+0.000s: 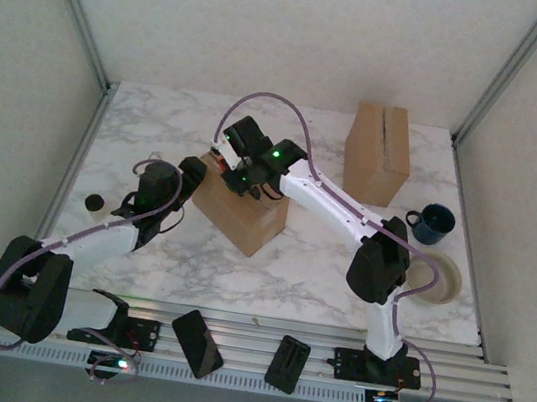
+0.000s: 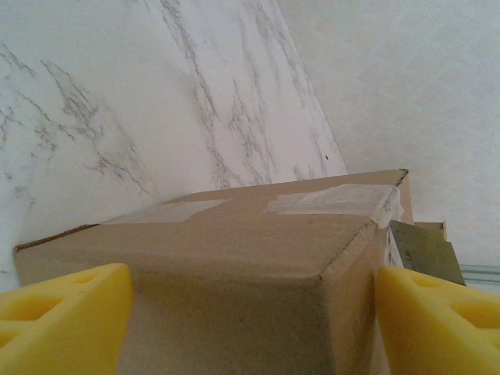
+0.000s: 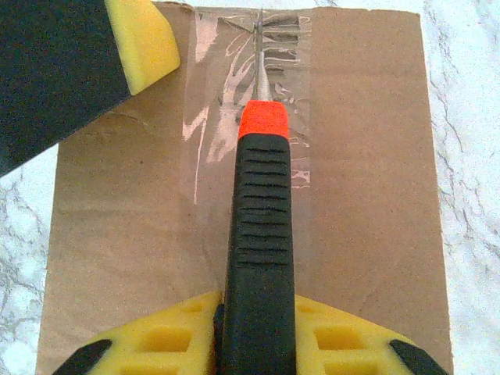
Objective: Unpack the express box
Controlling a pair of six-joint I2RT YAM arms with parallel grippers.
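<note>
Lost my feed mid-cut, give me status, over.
Left gripper clamped on box. Right gripper shut on cutter, blade on tape seam. Left pad sits beside the seam, off it.

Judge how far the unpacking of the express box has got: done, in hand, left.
Done: the right gripper holds the cutter, its blade tip on the clear tape along the top of the box, and the left gripper braces the box, pads against its sides. In hand: slitting the tape; no clear cut shows yet. Left: finish the cut, open the flaps, take out what is inside.
</note>
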